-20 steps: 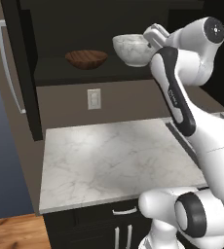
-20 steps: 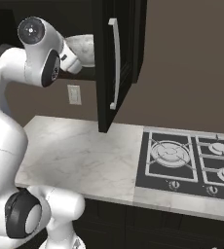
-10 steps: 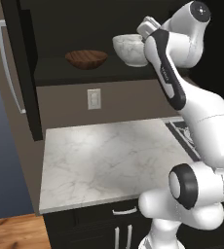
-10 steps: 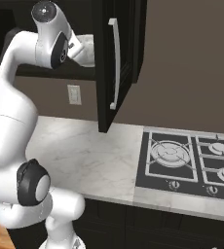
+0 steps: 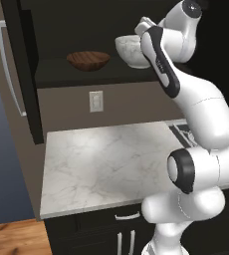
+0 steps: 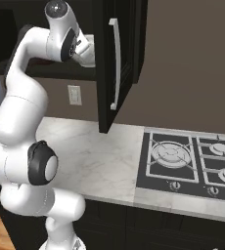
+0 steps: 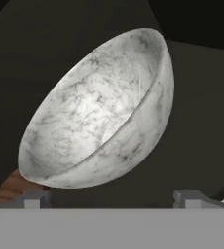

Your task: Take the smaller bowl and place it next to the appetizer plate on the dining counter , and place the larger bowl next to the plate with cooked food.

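While the gripper [image 7: 112, 197] stands wide open and holds nothing, it points at the white bowl [image 5: 130, 50] near the shelf's [image 5: 66, 77] right end. Left of it on the shelf sits the wooden bowl [image 5: 88, 60], apart.

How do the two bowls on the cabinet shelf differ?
The smaller bowl is dark reddish-brown wood; the larger bowl is white with grey veining. The smaller bowl is shallow and wide; the larger bowl is deep and rounded. The open gripper faces the larger bowl, not the smaller. Both sit upright on the same shelf.
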Controlling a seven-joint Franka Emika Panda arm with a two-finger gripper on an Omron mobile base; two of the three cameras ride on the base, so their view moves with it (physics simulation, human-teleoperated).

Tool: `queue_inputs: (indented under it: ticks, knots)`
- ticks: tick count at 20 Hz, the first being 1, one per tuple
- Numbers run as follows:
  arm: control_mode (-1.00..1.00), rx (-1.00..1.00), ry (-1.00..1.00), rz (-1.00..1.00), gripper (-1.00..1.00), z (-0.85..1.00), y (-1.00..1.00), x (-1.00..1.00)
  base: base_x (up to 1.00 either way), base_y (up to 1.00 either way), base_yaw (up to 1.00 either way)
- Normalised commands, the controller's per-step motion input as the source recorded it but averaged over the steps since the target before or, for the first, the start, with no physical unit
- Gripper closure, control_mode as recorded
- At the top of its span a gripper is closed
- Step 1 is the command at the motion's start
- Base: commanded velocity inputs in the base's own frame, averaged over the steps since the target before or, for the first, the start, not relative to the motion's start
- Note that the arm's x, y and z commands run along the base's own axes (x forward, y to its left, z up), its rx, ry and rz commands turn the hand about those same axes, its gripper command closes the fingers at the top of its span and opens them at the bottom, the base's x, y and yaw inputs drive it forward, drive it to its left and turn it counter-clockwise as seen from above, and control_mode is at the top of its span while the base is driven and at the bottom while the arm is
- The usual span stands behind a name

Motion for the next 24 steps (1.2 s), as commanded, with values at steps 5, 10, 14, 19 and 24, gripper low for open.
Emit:
queue_inputs:
  ticks: [5, 10, 14, 19, 24]
  knots:
    - [-1.0, 0.0, 0.05, 0.0, -1.0, -0.04, 0.0, 0.52, 0.0, 0.0, 0.0]
    - [-1.0, 0.0, 0.06, 0.0, -1.0, -0.11, 0.0, 0.46, 0.0, 0.0, 0.0]
    - [-1.0, 0.0, 0.05, 0.0, -1.0, -0.09, 0.0, 0.45, 0.0, 0.0, 0.0]
    - [-1.0, 0.0, 0.07, -0.01, 1.0, -0.11, 0.01, 0.29, 0.0, 0.0, 0.0]
    - [-1.0, -0.01, 0.04, -0.06, 1.0, -0.2, 0.06, 0.2, 0.0, 0.0, 0.0]
